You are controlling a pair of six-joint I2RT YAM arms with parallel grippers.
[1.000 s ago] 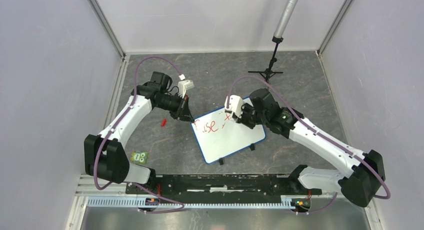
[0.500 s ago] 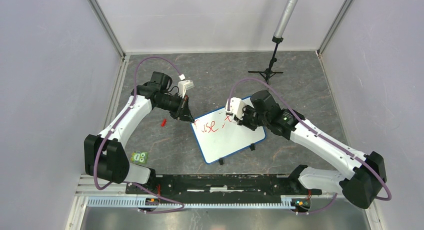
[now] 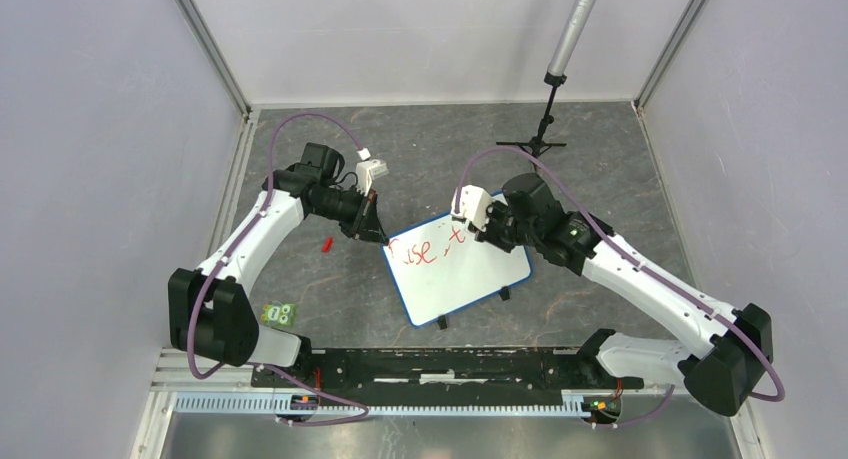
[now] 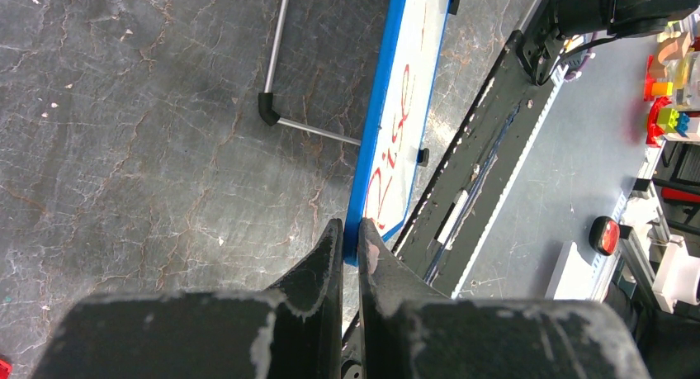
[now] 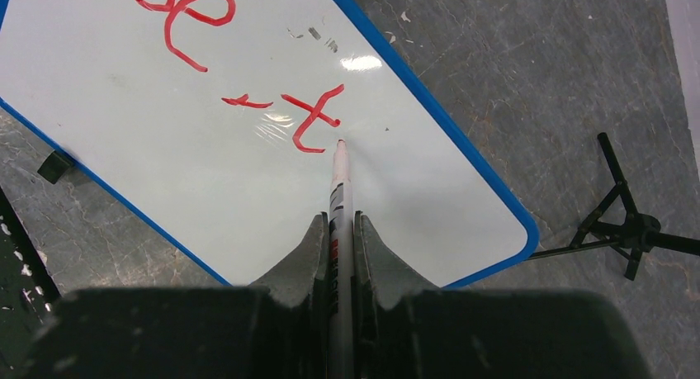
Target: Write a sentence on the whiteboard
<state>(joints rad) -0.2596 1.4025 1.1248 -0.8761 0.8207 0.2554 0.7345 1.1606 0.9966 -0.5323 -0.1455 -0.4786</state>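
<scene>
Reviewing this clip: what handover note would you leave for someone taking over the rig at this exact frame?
The left gripper is shut on the whiteboard, pinching a corner of its blue rim.
The right gripper is shut on the marker, with the tip at the board just right of the last stroke.
Done: the sentence so far reads "Rise," and a "t", in red.
Left: the rest of the words. There is bare white board beside and below the writing.
</scene>
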